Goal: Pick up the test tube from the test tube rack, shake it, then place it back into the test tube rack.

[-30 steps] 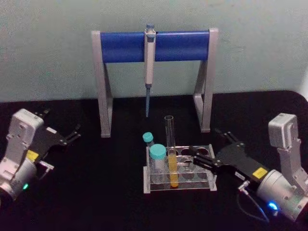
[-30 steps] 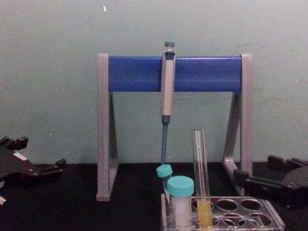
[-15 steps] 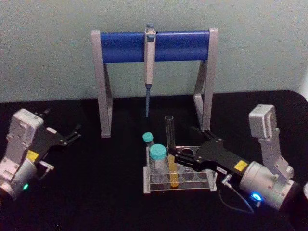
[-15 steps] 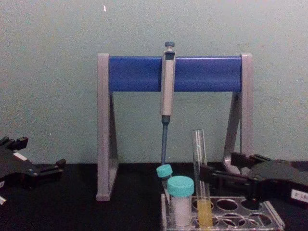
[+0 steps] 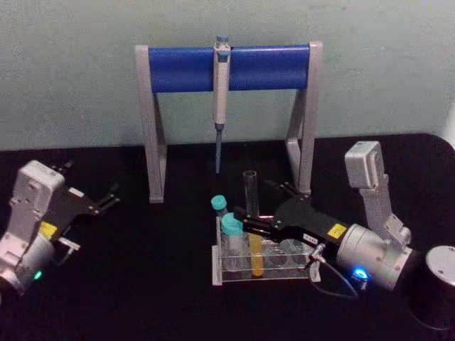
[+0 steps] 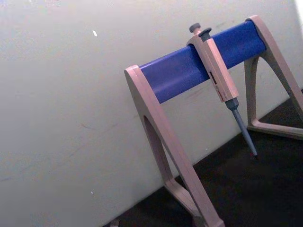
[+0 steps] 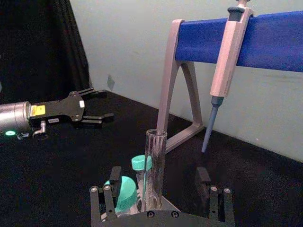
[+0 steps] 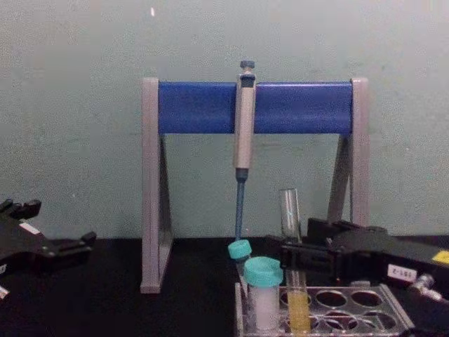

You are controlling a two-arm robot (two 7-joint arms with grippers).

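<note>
We see the tall slim clear glass test tube [image 5: 250, 190] standing upright in the low clear plastic test tube rack [image 5: 264, 280] on the black tabletop [image 5: 156, 284], with its yellow-orange liquid settled in the rounded bottom. It sits towards the rack's left end, just beside a shorter teal-capped tube of white contents [image 5: 232, 229]. A small slanted teal-capped tube [image 5: 218, 204] stands behind that one.

The right gripper [image 5: 247, 220] reaches in from the right, level above the rack's top plate, at about the tube's mid-height. In the right wrist view its black fingers [image 7: 110, 196] stand spread, one on each side of the test tube [image 7: 155, 161], and we see a gap on both sides, so the right gripper [image 7: 157, 188] is released and grasps nothing. From the chest view, the right gripper [image 8: 284, 254] crosses in front of the test tube [image 8: 290, 214], above the rack [image 8: 354, 310] and the liquid.

The left gripper [image 5: 110, 197] rests low at the left side of the tabletop, well apart from the rack. Its fingers are parted and it holds nothing; the right wrist view shows the left gripper [image 7: 105, 103] in the same way.

Behind the rack stands a tall grey-and-blue pipette stand [image 5: 185, 69], with a grey pipette [image 5: 221, 89] hanging tip-down from its blue bar. A dark cylinder with a grey top [image 5: 439, 280] sits at the tabletop's far right, near the right arm.
</note>
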